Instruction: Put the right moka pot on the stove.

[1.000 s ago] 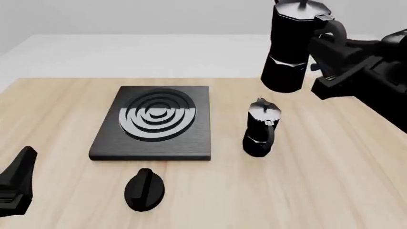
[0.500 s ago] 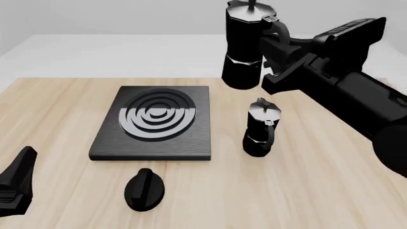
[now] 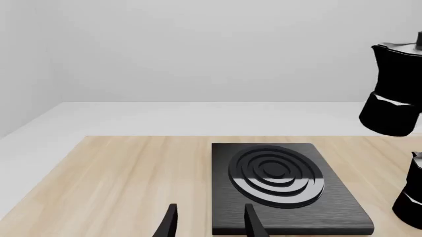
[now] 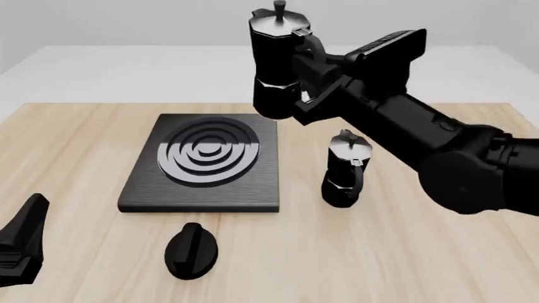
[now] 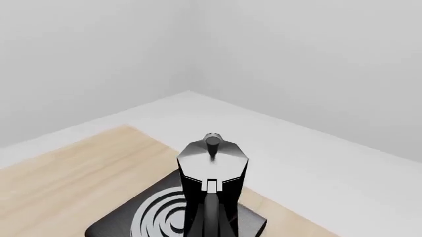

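My right gripper [image 4: 310, 85] is shut on the handle of the right moka pot [image 4: 276, 63], a black faceted pot with a silvery lid and top knob. It holds the pot upright in the air over the far right edge of the stove [image 4: 143, 189], a flat black slab with silver burner rings. In the right wrist view the pot [image 5: 212, 170] hangs over the stove [image 5: 112, 224]. The left wrist view shows the pot [image 3: 396, 94] high to one side of the stove [image 3: 343, 217]. My left gripper [image 4: 21, 249] is open and empty at the near left; its fingers [image 3: 170, 224] show apart.
The slimmer second moka pot [image 4: 345, 170] stands on the table right of the stove, below my right arm. It shows at the edge of the left wrist view [image 3: 412, 197]. A small black oval knob [image 4: 191, 249] lies in front of the stove.
My right arm has carried the moka pot leftward, from above the table's far right to over the stove's far right edge. The left gripper has not moved.
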Controlling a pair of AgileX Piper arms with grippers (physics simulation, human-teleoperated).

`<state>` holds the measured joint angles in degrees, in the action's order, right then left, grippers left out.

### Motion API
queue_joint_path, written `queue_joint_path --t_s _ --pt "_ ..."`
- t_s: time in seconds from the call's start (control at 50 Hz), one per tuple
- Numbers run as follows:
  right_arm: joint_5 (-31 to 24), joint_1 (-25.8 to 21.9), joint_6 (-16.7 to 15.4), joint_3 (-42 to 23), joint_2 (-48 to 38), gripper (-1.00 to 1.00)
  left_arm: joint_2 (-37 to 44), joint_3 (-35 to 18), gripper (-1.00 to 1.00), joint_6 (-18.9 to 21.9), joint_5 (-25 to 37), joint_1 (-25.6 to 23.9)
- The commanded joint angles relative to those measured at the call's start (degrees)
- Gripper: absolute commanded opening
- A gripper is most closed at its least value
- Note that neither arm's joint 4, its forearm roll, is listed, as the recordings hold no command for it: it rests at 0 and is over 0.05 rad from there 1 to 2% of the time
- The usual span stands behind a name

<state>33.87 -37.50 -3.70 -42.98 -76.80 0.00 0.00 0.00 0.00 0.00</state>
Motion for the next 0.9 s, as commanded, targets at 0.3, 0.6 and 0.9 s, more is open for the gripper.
queue_joint_path --t_s 0.3,0.6,0.9 --pt "5.3 -4.3 0.3 -8.3 -12.0 -1.0 0.0 0.0 1.0 0.0 0.0 0.0" --pt "8.0 -5.6 1.9 -11.7 -18.6 -1.0 0.0 0.0 1.0 0.0 0.0 0.0" --pt "11.6 -6.9 5.6 -14.2 -23.5 -1.0 0.0 0.0 1.0 0.0 0.0 0.0"
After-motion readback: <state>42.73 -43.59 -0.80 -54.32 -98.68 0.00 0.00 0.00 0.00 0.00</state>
